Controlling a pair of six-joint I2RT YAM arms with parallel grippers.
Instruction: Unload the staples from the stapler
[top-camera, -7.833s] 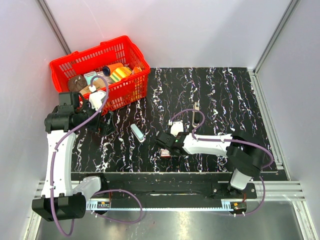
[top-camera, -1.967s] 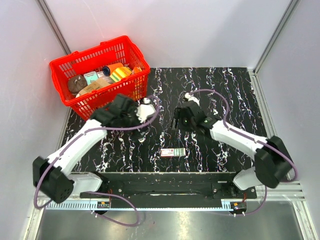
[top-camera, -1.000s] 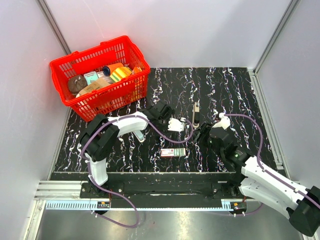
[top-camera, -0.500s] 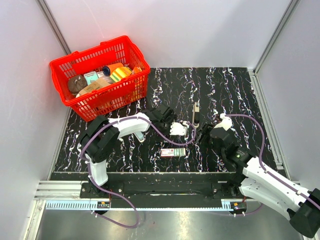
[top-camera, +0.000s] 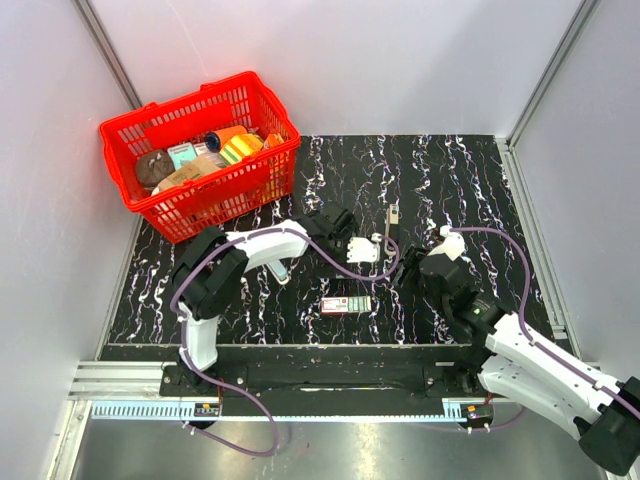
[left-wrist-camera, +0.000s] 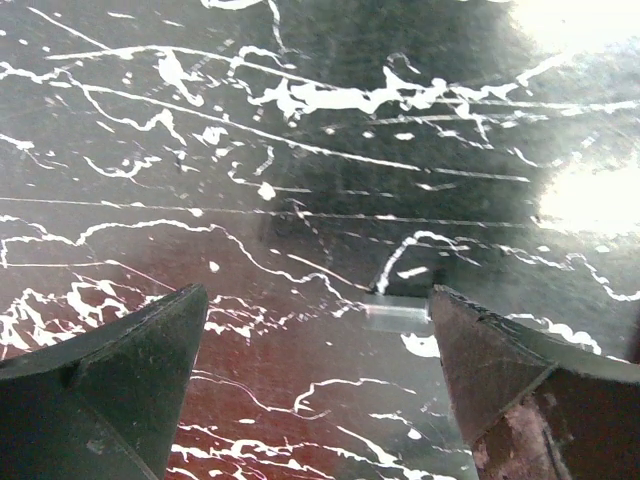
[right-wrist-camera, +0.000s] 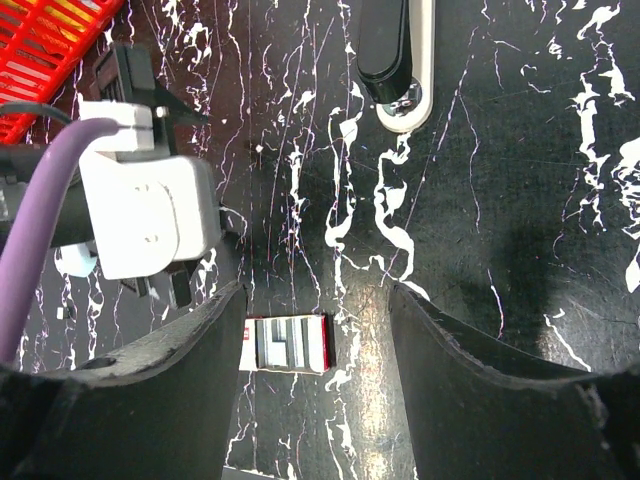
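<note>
The stapler (top-camera: 278, 268), a slim pale blue-grey bar, lies on the black marbled mat, half hidden under my left arm. My left gripper (top-camera: 377, 244) is open and empty, reaching right past the stapler and low over the mat. In the left wrist view the left gripper (left-wrist-camera: 318, 300) has only mat and a small shiny strip (left-wrist-camera: 398, 311) between its fingers. My right gripper (top-camera: 408, 268) is open and empty, and the right wrist view shows it (right-wrist-camera: 315, 300) above the mat, facing the left wrist housing (right-wrist-camera: 140, 215).
A small flat box with a red label (top-camera: 345, 305) lies in front of both grippers and also shows in the right wrist view (right-wrist-camera: 287, 343). A slim white-and-black bar (top-camera: 390, 222) lies behind them (right-wrist-camera: 395, 60). A red basket (top-camera: 165, 115) with several items stands at the back left.
My left gripper has crept to the right, closer to the right gripper. The right arm has barely moved. Both grippers stay open.
</note>
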